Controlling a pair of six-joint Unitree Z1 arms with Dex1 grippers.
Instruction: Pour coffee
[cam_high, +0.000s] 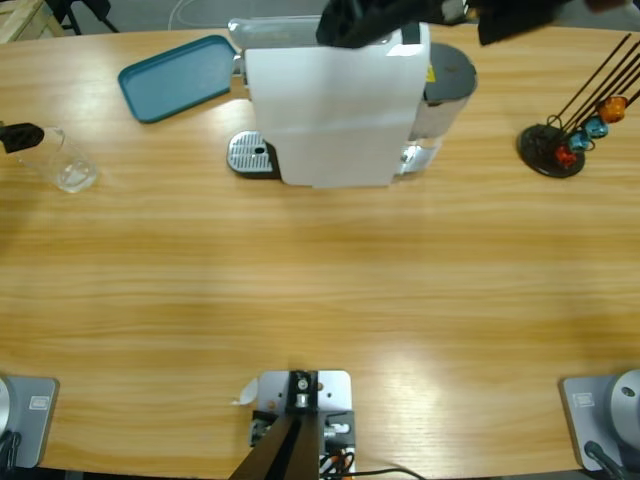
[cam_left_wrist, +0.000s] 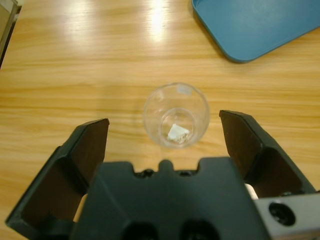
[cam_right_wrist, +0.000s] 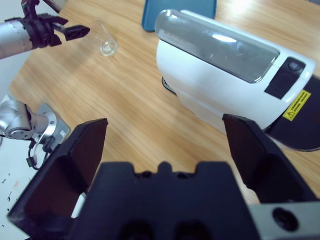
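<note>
A clear glass tumbler (cam_high: 66, 163) stands upright on the wooden table (cam_high: 320, 290) at the far left. In the left wrist view I look down into the tumbler (cam_left_wrist: 176, 121); only a small white scrap lies at its bottom. No coffee shows in any view. My left gripper (cam_left_wrist: 164, 121) is open, its jaws wide on either side of the tumbler and apart from it; only its black tip (cam_high: 22, 136) shows at the high view's left edge. My right gripper (cam_right_wrist: 165, 125) is open and empty, hovering over the white coffee machine (cam_right_wrist: 215, 75), which stands at the back middle (cam_high: 335, 110).
A teal tray (cam_high: 178, 76) lies at the back left, close to the machine's round metal drip plate (cam_high: 250, 155). A black capsule stand (cam_high: 553, 148) with coloured capsules sits at the back right. The left arm (cam_right_wrist: 27, 32) and tumbler (cam_right_wrist: 107, 46) show in the right wrist view.
</note>
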